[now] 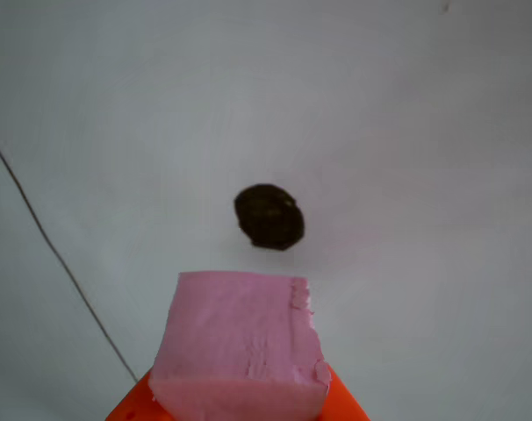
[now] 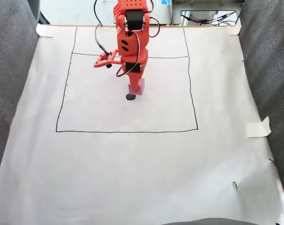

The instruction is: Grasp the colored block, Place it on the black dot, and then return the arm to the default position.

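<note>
The pink foam colored block (image 1: 238, 338) fills the bottom centre of the other view, with orange fingers (image 1: 130, 405) showing at both its lower corners. My gripper (image 1: 240, 410) is shut on it. The black dot (image 1: 269, 217) lies on the white paper just beyond the block's far edge, uncovered. In the fixed view the orange arm (image 2: 130, 37) reaches down from the top. Its gripper (image 2: 135, 84) holds the block (image 2: 137, 87) right behind the dot (image 2: 130, 97). Whether the block touches the paper, I cannot tell.
A thin dark cable or line (image 1: 55, 254) runs diagonally at the left of the other view. A drawn black rectangle (image 2: 128, 131) frames the work area on the paper. Grey fabric (image 2: 11, 84) borders both sides, and a piece of tape (image 2: 259, 127) sits at the right edge.
</note>
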{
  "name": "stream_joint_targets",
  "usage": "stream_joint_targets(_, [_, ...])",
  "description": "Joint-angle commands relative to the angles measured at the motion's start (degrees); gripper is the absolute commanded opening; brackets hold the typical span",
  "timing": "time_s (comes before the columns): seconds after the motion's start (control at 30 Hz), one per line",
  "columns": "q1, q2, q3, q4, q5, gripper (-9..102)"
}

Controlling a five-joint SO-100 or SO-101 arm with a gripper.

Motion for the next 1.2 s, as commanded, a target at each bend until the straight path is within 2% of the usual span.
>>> stream_joint_targets(0.0, [1.3, -1.0, -6.0, 1.8, 0.6, 0])
stream_joint_targets(1.17, [3.9, -7.6, -6.6, 0.4, -0.9, 0])
